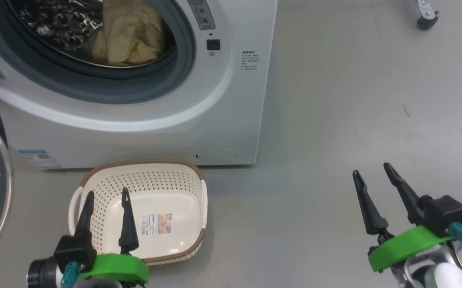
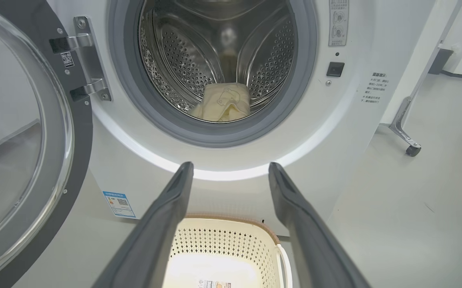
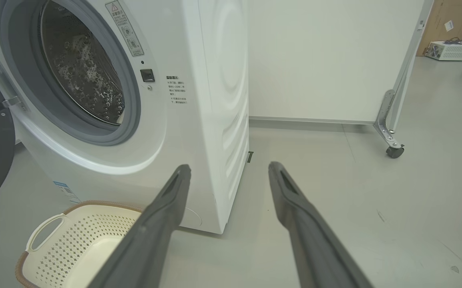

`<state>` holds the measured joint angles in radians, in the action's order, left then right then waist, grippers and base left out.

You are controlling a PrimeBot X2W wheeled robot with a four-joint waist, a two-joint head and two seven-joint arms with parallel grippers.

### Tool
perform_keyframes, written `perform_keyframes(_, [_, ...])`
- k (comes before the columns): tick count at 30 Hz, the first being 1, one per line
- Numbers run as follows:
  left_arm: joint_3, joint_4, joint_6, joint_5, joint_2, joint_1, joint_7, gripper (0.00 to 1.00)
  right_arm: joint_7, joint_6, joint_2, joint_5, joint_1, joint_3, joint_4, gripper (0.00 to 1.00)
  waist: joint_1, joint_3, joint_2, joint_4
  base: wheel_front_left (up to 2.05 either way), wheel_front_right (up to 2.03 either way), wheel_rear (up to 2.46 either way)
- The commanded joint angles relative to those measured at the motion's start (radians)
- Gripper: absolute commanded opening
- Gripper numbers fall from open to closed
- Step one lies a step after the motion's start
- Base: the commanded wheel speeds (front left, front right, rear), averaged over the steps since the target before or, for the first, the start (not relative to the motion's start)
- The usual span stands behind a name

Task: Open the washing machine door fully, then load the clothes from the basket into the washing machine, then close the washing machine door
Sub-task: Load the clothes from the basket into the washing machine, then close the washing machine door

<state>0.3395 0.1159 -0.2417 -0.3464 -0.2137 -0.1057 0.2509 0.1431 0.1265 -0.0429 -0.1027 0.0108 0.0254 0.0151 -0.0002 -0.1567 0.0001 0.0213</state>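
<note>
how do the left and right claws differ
The left claw hangs over the basket, the right claw over bare floor. The left claw faces the drum of the washing machine; the right claw faces past its front corner. Both are open and empty.

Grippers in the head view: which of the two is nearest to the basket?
The left gripper, open, at the lower left, overlaps the basket in that view. The right gripper, also open, is over the floor, well apart from it.

Grey floor, white partition panel on a castor leg, white vented box far behind
</note>
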Motion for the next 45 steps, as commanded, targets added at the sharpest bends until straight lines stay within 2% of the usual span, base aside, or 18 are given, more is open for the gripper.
perform_keyframes(1, [-0.023, -0.026, -0.017, 0.003, -0.006, -0.009, 0.010, 1.00, -0.009, 0.004, -0.007, 0.004, 0.007, 0.008, -0.046, 1.00, 0.0002, 0.051, -0.0001, -0.026, 0.00, 0.00, 0.00])
perform_keyframes(15, [0.004, -0.033, -0.010, -0.004, -0.004, 0.078, 0.009, 1.00, -0.054, 0.004, -0.007, -0.004, 0.109, 0.000, -0.121, 1.00, 0.0002, 0.153, -0.0001, -0.024, 0.00, 0.00, 0.00])
perform_keyframes(45, [0.031, -0.041, -0.027, 0.011, -0.029, 0.063, -0.003, 1.00, -0.062, 0.004, -0.007, -0.013, 0.130, -0.013, -0.139, 1.00, 0.0002, 0.166, -0.0001, -0.022, -0.01, 0.03, -0.02])
